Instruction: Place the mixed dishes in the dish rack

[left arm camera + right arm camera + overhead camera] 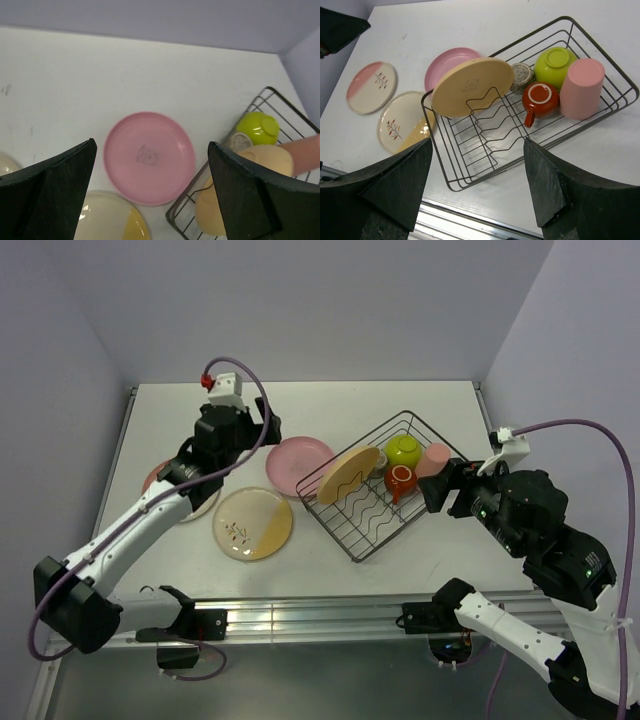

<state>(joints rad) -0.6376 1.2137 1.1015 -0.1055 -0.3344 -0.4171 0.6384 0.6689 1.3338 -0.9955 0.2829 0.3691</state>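
**Three plates outstanding, five pieces racked**

Item in hand: pink plate [298, 462], flat on the table, face up, just left of the dish rack [372, 518]. Being round, it has no long axis and offers only its rim.

Tool: left gripper [151, 145], jaws spread wide and empty. It hangs to the left of the pink plate, which sits centred between the two fingers in the left wrist view. Judged next move: down and across toward one rim, then a carry to the right. The left arm is much the nearer.

Second tool: right gripper [477, 144], jaws parted, holding nothing, at the right side of the rack.

Also on the table:
- cream-yellow plate [253, 523], near side of the pink one
- pink-cream plate [371, 87], further left

In the rack:
- orange plate [348, 475], leaning at the left end
- lime-green bowl [404, 450]
- salmon cup [435, 460]
- red-brown mug [400, 480]
- small grey cup [521, 74]

The rack's long axis runs from left-near to right-far, and the near-side slots look free.

Obscured:
- The left arm covers most of the pink-cream plate in the top view.
- The grey cup shows clearly only from the right wrist.
- The gripper's height above the pink plate cannot be told.
- Whether the rack's corner touches the plate's rim cannot be told.
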